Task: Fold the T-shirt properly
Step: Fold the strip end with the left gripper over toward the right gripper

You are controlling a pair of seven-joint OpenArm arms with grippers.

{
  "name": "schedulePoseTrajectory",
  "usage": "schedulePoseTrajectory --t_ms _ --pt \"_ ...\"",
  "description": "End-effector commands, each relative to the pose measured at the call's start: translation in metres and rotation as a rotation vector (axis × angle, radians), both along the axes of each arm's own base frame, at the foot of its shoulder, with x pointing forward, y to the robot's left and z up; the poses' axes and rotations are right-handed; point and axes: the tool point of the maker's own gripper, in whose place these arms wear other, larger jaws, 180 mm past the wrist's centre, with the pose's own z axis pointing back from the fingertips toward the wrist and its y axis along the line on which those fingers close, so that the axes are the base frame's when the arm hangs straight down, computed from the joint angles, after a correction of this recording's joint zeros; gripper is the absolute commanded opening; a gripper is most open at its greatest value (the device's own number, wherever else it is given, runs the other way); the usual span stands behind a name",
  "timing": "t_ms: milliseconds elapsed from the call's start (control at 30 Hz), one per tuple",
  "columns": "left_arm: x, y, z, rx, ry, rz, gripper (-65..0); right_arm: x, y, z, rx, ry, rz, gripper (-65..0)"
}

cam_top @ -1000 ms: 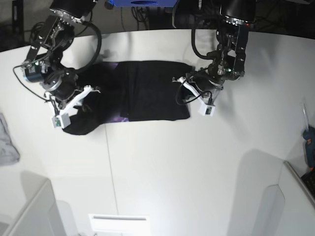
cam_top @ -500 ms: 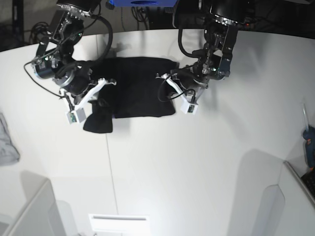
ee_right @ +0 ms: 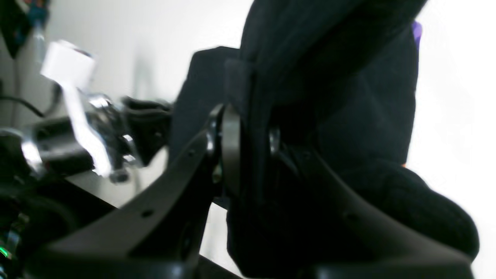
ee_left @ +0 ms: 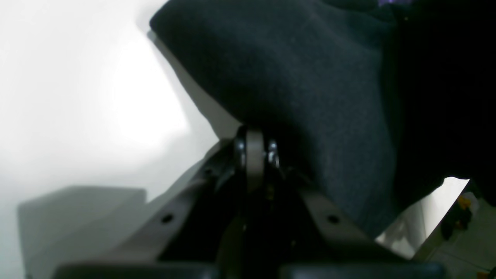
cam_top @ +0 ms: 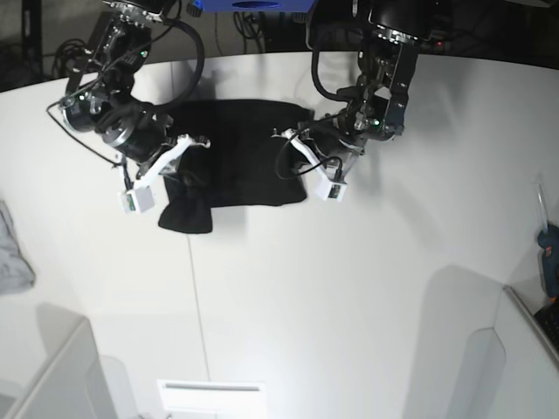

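Note:
The black T-shirt (cam_top: 244, 157) lies bunched on the white table (cam_top: 349, 288), with one end drooping at the lower left. My left gripper (cam_top: 297, 159) holds its right-hand edge. In the left wrist view this gripper (ee_left: 255, 145) is shut, and dark cloth (ee_left: 302, 77) rises out of it. My right gripper (cam_top: 182, 155) grips the shirt's left-hand part. Seen from the right wrist, its fingers (ee_right: 231, 151) clamp a thick fold of black cloth (ee_right: 348, 116). A sliver of purple print (ee_right: 416, 31) shows at that cloth's edge.
A small grey cloth (cam_top: 12, 253) lies at the table's left edge. A blue object (cam_top: 253, 4) sits beyond the far edge, and a blue tool (cam_top: 550, 253) at the right edge. White panels (cam_top: 210, 397) stand along the near side. The other arm (ee_right: 77, 128) shows in the right wrist view.
Both grippers have drawn toward each other with the cloth. The shirt's right edge moved left and its left part moved right, so it now looks narrower and bunched.

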Motion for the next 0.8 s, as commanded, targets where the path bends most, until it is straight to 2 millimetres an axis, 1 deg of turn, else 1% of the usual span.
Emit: schedulePoseTrajectory --t_ms 0,67,167,267,333,400,533,667,733,767 --pt "0.0 -0.009 0.006 -0.018 -0.013 -0.018 -65.0 0.008 0.003 0.015 0.036 -0.062 -0.012 -65.0" --pt "-0.003 -0.014 0.005 -0.019 -0.01 -0.036 -65.0 0.01 0.004 0.018 0.058 -0.075 -0.021 -65.0" --pt "-0.004 -0.015 0.005 -0.022 -0.008 -0.036 -65.0 0.01 0.006 0.019 0.064 -0.075 -0.02 -65.0" --pt "-0.004 -0.015 0.005 -0.021 -0.008 -0.034 -65.0 0.008 0.021 0.018 0.073 -0.077 0.019 -65.0" --pt "-0.003 -0.015 0.006 -0.022 -0.011 -0.035 -65.0 0.009 0.026 0.019 0.078 -0.101 0.016 -65.0" --pt "-0.003 -0.015 0.007 -0.024 -0.013 -0.034 -65.0 0.012 0.027 0.012 0.058 -0.088 -0.01 -65.0" --pt "-0.003 -0.015 0.007 -0.023 -0.015 -0.033 -65.0 0.014 0.037 -0.002 0.012 -0.082 -0.003 -65.0" --pt "-0.002 -0.011 0.008 -0.021 -0.017 -0.026 -65.0 0.012 0.034 -0.008 -0.04 -0.078 -0.003 -65.0" --pt "0.0 -0.011 0.011 -0.022 -0.027 -0.027 -65.0 0.011 0.03 -0.01 -0.058 -0.073 0.004 -65.0" --pt "-0.003 -0.011 0.011 -0.023 -0.024 -0.024 -65.0 0.011 0.03 -0.01 -0.059 -0.074 0.005 -65.0"
